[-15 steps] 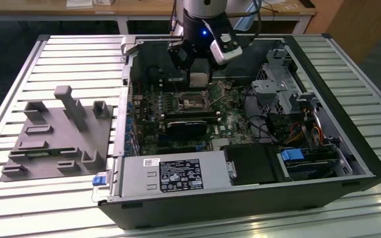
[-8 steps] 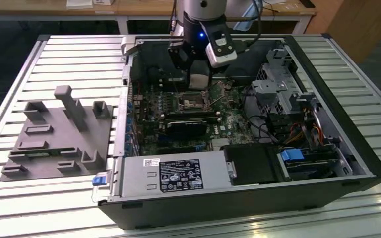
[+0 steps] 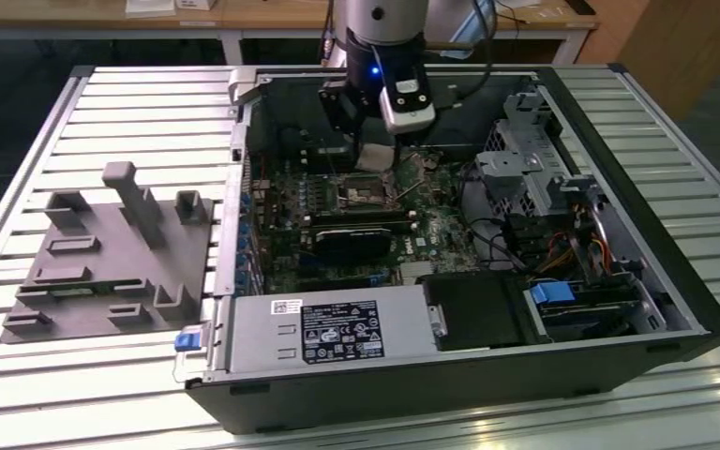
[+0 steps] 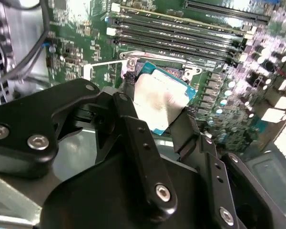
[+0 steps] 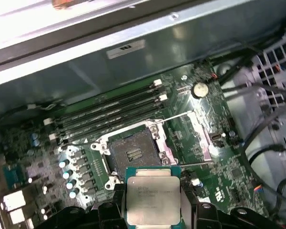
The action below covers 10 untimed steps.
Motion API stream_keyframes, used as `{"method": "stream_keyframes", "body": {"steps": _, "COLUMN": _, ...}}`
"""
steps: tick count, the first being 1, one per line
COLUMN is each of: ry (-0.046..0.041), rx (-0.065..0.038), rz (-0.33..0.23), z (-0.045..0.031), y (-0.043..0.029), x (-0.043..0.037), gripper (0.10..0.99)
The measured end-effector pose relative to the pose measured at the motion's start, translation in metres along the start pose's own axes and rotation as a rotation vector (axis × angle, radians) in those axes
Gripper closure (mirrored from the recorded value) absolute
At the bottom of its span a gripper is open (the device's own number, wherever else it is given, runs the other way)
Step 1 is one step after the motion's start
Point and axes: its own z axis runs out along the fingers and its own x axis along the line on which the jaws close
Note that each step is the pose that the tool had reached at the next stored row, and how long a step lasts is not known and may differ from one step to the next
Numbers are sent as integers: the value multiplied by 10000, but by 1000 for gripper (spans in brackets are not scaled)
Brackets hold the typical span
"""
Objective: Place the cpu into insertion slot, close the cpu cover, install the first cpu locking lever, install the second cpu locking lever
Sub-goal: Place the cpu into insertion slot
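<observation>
We see the gripper point(image 5: 153, 206) clasping the cpu point(image 5: 152, 190) by its edges, level, near the uncovered slot point(image 5: 133, 153), apparently for alignment.

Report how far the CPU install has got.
Done: nothing seated; the insertion slot is bare, its dark centre showing. In hand: the gripper grips the cpu near the slot, not in it. Left: seating the cpu, shutting the open cpu cover, both locking levers.
</observation>
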Motion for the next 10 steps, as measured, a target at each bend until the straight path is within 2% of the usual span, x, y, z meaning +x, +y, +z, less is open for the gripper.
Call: {"method": "stream_keyframes", "body": {"steps": 10, "ry": -123, "rx": 60, "rz": 1809, "z": 54, "y": -4, "x": 2, "gripper": 545}}
